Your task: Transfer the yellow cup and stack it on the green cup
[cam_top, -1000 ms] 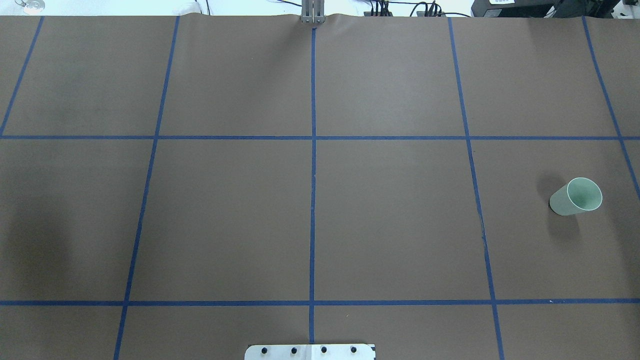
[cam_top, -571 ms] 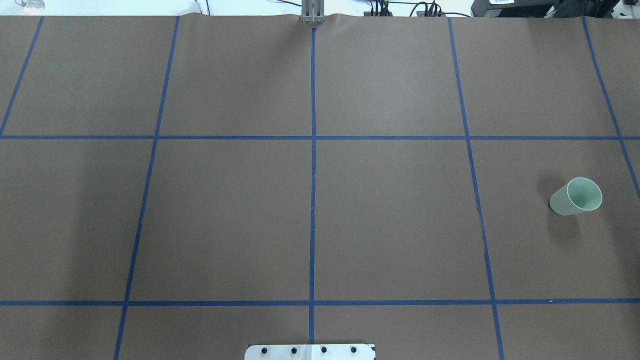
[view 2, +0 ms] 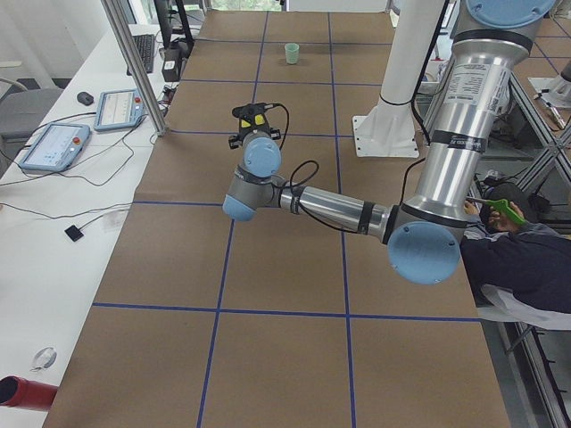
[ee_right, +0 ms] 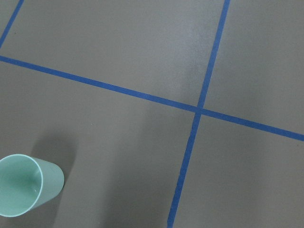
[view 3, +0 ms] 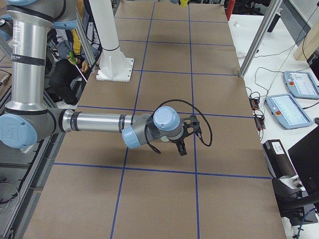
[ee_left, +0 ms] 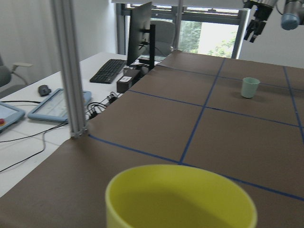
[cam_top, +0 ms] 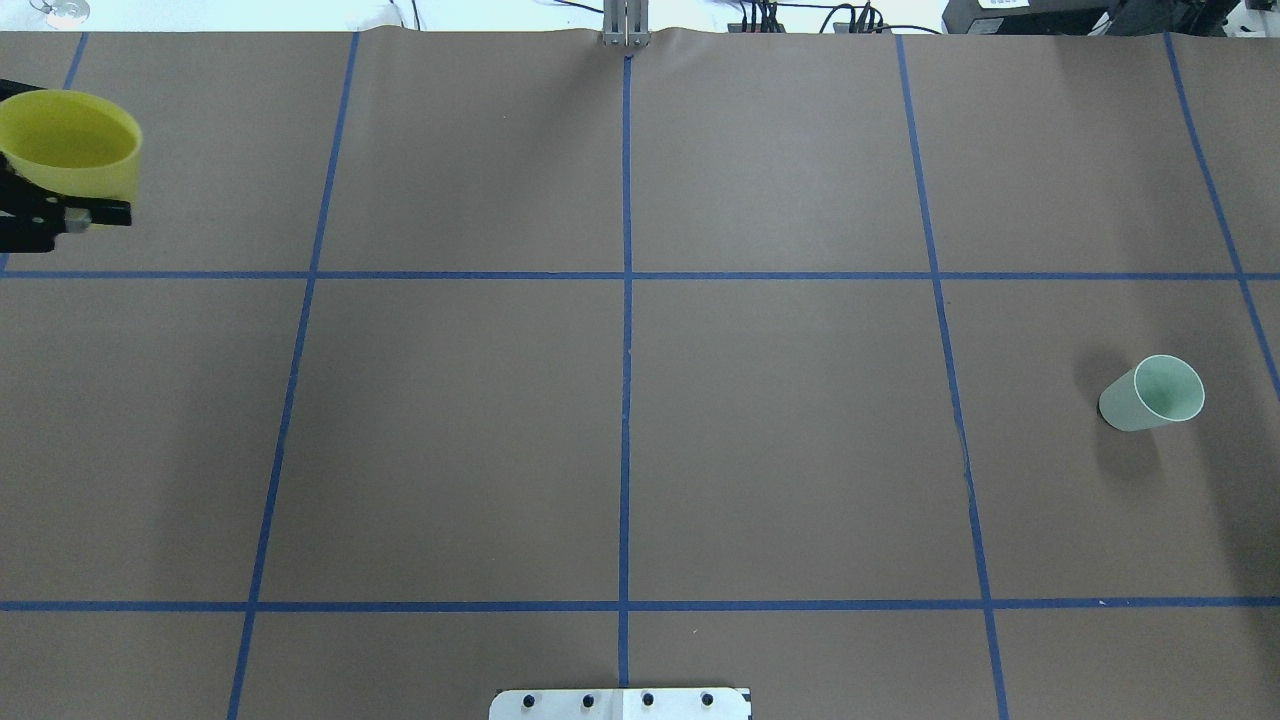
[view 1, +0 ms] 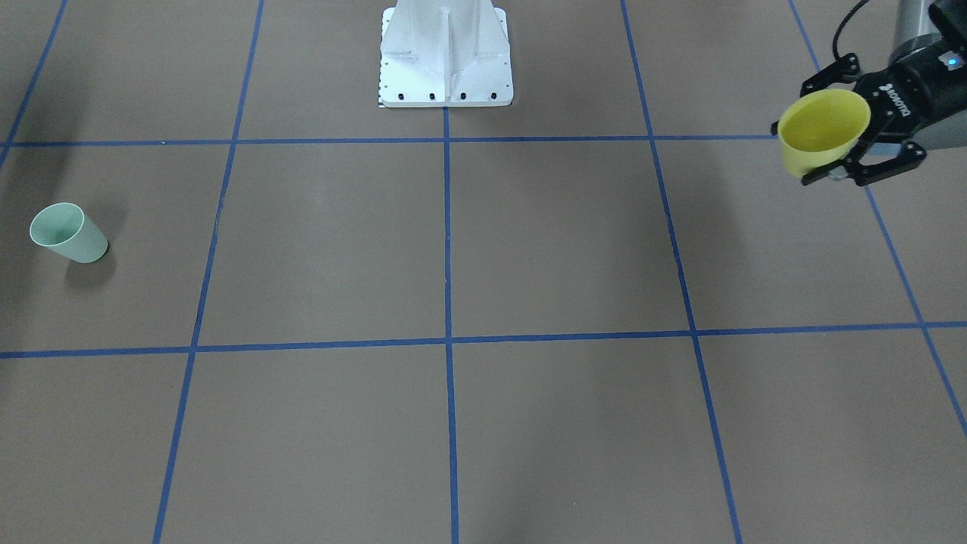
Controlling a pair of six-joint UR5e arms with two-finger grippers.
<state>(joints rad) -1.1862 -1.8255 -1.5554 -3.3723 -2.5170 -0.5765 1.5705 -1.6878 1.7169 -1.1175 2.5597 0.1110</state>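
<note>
**Transferring the yellow cup (view 1: pixel 822 132): carry step in hand**

You had the left gripper (view 1: pixel 793 155) clamped on the yellow cup, one finger on each side of its body and the jaws spread only to the cup's width. The cup sat upright, mouth up, apparently clear of the table (view 1: pixel 529 249), at the robot's far left. The green cup (view 1: pixel 68 233) stood upright on the table at the robot's far right, well apart from it. Judged from this, pickup was complete and the transfer was in hand. The next move called for you to bring the cup across, possibly by handover, centre it over the green cup's mouth and lower it straight. The right gripper (view 3: pixel 187 135) hung above the table, wide open.
</note>
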